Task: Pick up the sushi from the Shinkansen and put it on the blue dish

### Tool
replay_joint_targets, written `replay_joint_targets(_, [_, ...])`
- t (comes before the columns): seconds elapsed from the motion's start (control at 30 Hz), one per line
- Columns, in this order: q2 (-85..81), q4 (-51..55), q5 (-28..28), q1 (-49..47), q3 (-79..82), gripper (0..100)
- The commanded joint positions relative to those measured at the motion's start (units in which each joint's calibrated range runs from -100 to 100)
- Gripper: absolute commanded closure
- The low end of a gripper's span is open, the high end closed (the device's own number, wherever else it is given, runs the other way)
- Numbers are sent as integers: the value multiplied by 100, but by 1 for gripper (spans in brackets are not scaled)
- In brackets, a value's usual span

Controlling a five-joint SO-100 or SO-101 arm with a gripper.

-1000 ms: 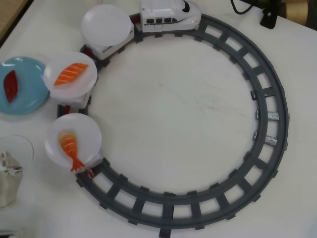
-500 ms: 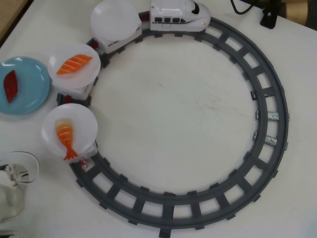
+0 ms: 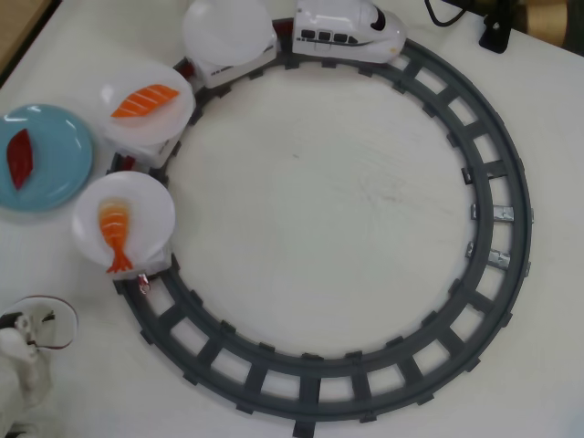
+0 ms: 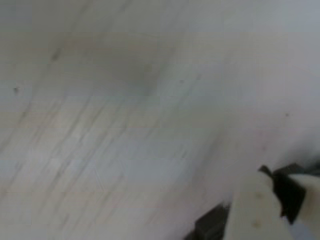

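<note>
The dark-red sushi [image 3: 20,157] lies flat on the blue dish [image 3: 60,162] at the left edge of the overhead view. The white Shinkansen [image 3: 348,31] stands on the top of the track loop and pulls three cars with white plates. The first plate [image 3: 228,32] is bare. The white end of my arm [image 3: 20,370] shows in the bottom left corner, well below the dish. In the blurred wrist view only a white piece of my gripper [image 4: 260,212] shows at the lower right over bare table, and I cannot make out how its jaws stand.
An orange striped salmon piece [image 3: 144,99] and an orange shrimp piece [image 3: 116,235] ride on the second and third plates. The grey track [image 3: 498,228] rings the white table. A black stand and cable [image 3: 497,27] sit at the top right.
The train has rolled clockwise, its engine moving right along the top. My arm has drawn back down into the bottom left corner. The sushi stays on the blue dish.
</note>
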Motion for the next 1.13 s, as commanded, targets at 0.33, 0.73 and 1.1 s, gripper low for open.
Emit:
replay_joint_targets(0.33, [-830,505,6,43,146,97])
replay_joint_targets(0.73, [-830,488,12,43,146,97])
replay_joint_targets(1.1, [-830,497,12,43,146,97])
